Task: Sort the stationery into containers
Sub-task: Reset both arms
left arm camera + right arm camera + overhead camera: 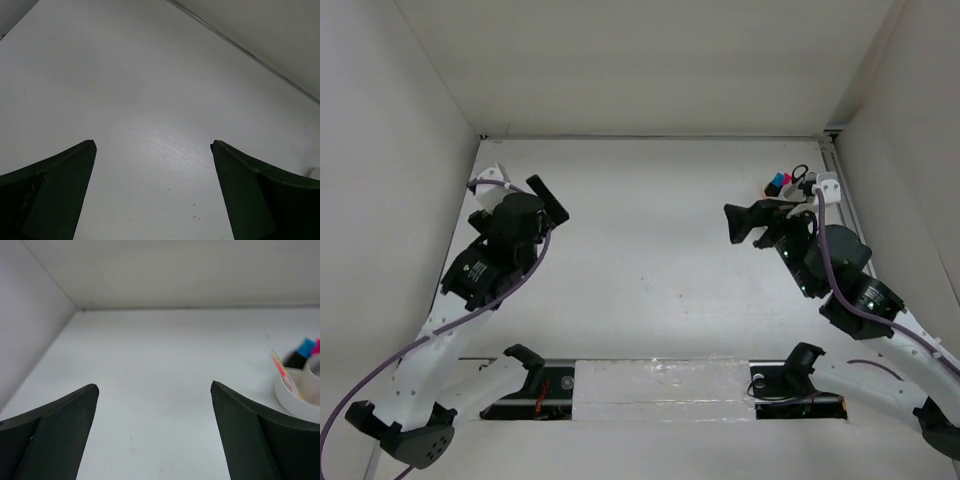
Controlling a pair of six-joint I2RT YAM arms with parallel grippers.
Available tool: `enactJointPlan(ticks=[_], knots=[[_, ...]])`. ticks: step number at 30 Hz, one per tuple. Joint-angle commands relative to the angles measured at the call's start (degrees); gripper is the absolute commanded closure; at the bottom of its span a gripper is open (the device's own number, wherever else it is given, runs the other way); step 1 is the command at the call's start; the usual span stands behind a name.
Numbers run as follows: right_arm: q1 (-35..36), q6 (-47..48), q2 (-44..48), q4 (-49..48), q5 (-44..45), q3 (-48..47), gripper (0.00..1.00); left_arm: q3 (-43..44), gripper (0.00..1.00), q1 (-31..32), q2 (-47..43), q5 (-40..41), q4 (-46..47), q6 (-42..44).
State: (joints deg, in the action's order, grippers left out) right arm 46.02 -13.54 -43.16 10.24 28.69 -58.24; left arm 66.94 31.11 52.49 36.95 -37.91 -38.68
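In the top view the stationery sits in a cluster at the back right: a pink cap and a blue cap (pixel 778 182) and black scissor handles (pixel 800 172), just behind my right wrist, which hides the containers there. In the right wrist view the white bowl (pixel 292 396) is at the right edge with a thin yellow and pink pen (pixel 278 365) on its rim. A blue-capped marker (pixel 303 348), a pink cap (pixel 316 344) and the cup's rim (pixel 314 366) show behind it. My right gripper (pixel 154 386) is open and empty, left of the bowl. My left gripper (pixel 152 145) is open and empty over bare table.
White walls enclose the table on the left, back and right. A dark seam runs along the back edge (pixel 650 136). My left gripper (pixel 548 200) is at the left side and my right gripper (pixel 733 226) is right of centre. A taped strip (pixel 660 385) lies between the arm bases.
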Motion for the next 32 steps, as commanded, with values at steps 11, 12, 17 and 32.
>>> enactJointPlan(ticks=[11,12,17,32], knots=[[4.5,-7.8,20.4,41.1,9.2,-8.8,0.00,0.0,0.00,0.0,-16.9,2.0,-11.0,-4.0],[4.5,-7.8,21.0,41.8,9.8,-8.8,0.00,-0.5,0.00,0.0,-17.7,2.0,-11.0,-4.0],[5.0,-9.0,23.6,43.2,11.1,-9.9,0.00,-5.4,0.00,0.0,-22.1,3.0,-9.4,-5.2],[5.0,-9.0,22.9,41.4,12.7,-8.7,0.00,-7.3,0.00,0.0,-24.5,2.5,-7.4,-4.6]])
